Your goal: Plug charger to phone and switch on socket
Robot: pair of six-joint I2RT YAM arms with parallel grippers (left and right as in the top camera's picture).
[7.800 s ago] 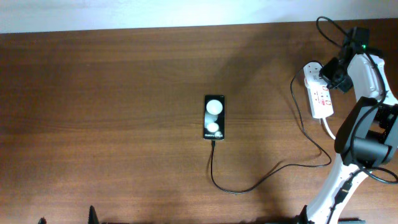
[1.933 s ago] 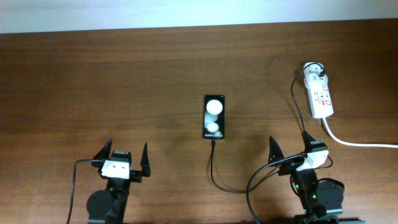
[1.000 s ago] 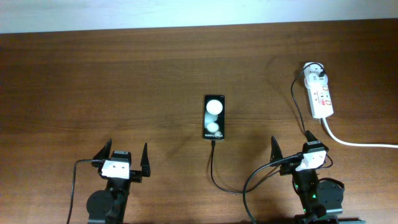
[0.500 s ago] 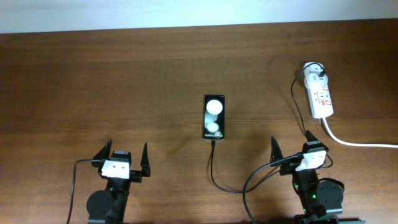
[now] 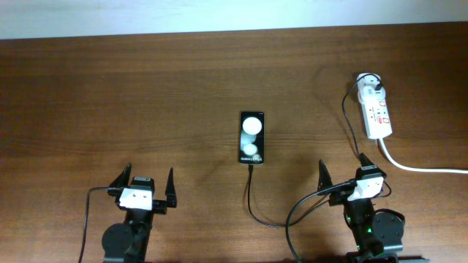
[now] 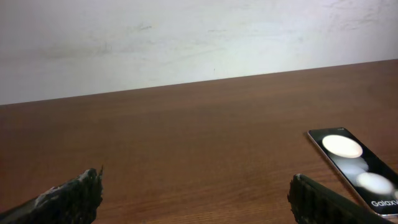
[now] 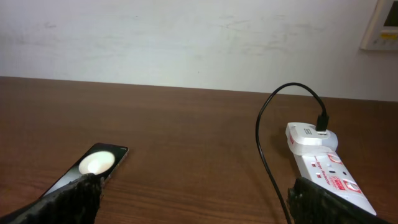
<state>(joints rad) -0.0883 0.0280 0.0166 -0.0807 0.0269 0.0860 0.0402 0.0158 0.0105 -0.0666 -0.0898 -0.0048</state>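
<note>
The black phone (image 5: 251, 137) lies flat at the table's middle, also seen in the left wrist view (image 6: 351, 165) and the right wrist view (image 7: 93, 165). The thin black charger cable (image 5: 252, 204) meets the phone's near short edge, loops toward the front, then climbs (image 7: 264, 149) to the white adapter (image 5: 373, 86) on the socket (image 5: 377, 111), a white strip with red markings (image 7: 326, 171). My left gripper (image 5: 150, 175) (image 6: 196, 190) stands open at the front left over bare wood. My right gripper (image 5: 341, 166) (image 7: 196, 193) is open at the front right, short of the socket.
A thick white mains cord (image 5: 420, 167) runs from the socket's near end off the right edge. The charger cable's loop (image 5: 292, 219) lies close to my right arm's base. A pale wall (image 6: 186, 37) rises behind the table's far edge.
Nothing has moved over the last second. Several seconds back the right arm was stretched over the socket; now it sits drawn back at the front, and both arms are at the front edge.
</note>
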